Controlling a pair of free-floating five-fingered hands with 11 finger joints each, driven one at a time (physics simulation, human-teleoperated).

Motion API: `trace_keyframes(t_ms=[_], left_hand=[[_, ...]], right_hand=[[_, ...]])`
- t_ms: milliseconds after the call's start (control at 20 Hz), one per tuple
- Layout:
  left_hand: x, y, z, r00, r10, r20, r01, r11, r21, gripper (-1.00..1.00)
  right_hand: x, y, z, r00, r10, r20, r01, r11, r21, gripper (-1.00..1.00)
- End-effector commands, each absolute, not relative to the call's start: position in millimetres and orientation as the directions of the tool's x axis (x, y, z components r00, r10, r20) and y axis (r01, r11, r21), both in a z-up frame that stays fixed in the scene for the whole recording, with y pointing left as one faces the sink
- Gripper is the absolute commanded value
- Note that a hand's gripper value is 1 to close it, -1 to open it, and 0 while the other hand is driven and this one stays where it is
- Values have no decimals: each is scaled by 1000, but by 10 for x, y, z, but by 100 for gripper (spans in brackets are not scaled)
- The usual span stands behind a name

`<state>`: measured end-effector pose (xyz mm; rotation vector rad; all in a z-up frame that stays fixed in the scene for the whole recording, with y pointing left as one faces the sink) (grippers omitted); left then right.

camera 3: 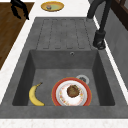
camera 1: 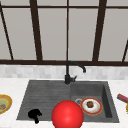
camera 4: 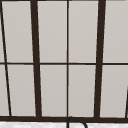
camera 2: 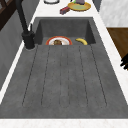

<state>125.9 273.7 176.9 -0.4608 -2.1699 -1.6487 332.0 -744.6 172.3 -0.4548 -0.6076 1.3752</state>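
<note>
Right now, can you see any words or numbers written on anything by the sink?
None: no words, numbers or signs can be read.
The plate in the basin has a red rim and speckles, no letters.
The banana beside it bears no sticker.
The yellow dish on the counter, the faucet and the left hand are bare too.

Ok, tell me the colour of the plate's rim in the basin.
Red-orange rim on the plate, clearest in the right side view.

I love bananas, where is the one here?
The banana lies in the sink basin, right side view, at the left of the plate.
</note>
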Motion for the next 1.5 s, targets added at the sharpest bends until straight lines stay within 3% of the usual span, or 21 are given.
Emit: trace_keyframes(t_ms=[0,1000,1450], left_hand=[[1259,2737,1769,-876,33,481,473,260,842,0],[1259,2737,1769,-876,33,481,473,260,842,0],[1259,2737,1769,-876,33,481,473,260,842,0]], right_hand=[[3316,-7469,1612,-40,991,127,-776,50,-629,-100],[3164,-7823,1392,-196,932,306,-755,56,-653,-100],[2799,-7745,1391,-171,931,321,-739,95,-667,-100]])
